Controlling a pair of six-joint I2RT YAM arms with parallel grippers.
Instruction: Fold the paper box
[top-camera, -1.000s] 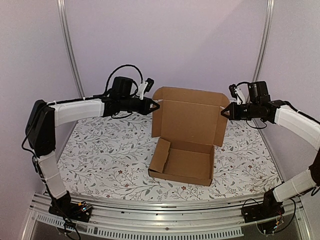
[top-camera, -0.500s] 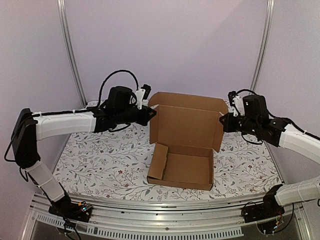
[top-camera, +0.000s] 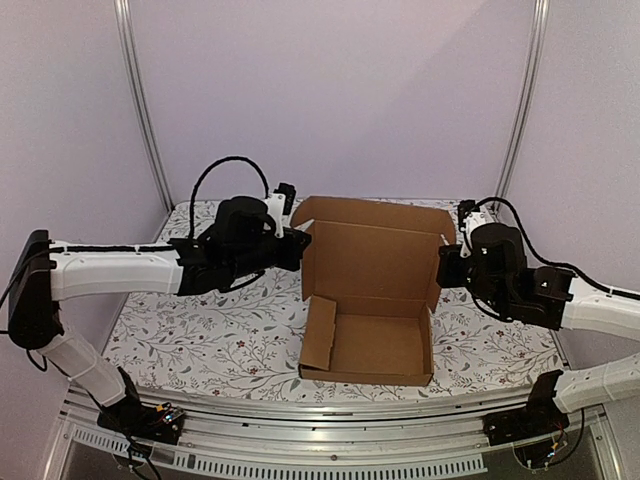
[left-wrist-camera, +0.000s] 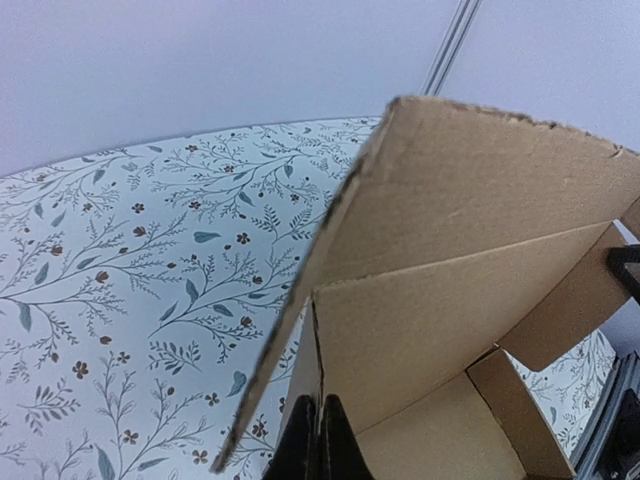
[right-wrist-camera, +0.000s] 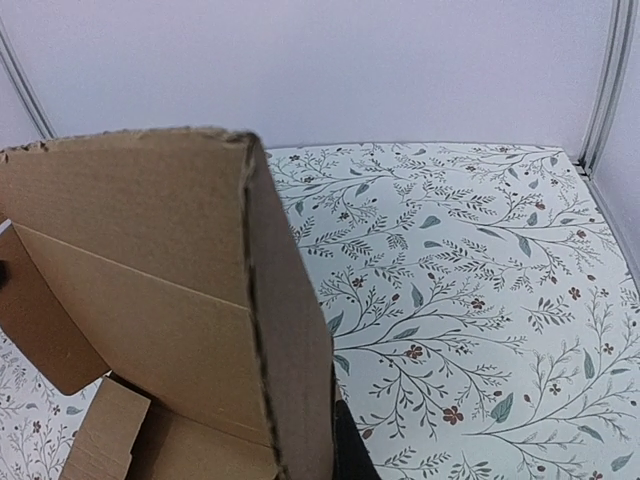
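The paper box (top-camera: 370, 345) is brown cardboard and lies mid-table as an open tray, with its lid (top-camera: 375, 255) standing upright behind it. My left gripper (top-camera: 303, 240) is shut on the lid's left side flap. In the left wrist view its black fingertips (left-wrist-camera: 318, 440) pinch the flap's edge (left-wrist-camera: 300, 330). My right gripper (top-camera: 443, 262) holds the lid's right side flap. In the right wrist view only one dark finger (right-wrist-camera: 350, 450) shows, pressed against the flap (right-wrist-camera: 290, 330); the other is hidden behind the cardboard. The lid's top flap (top-camera: 375, 212) leans forward.
A floral tablecloth (top-camera: 200, 330) covers the table. Metal frame posts (top-camera: 140, 110) stand at the back corners in front of a lilac wall. An aluminium rail (top-camera: 320, 415) runs along the near edge, and the arm bases sit at its ends.
Both arms have drawn toward the near edge while holding the lid's side flaps. The box has slid a little nearer, and the lid's top edge has tipped forward.
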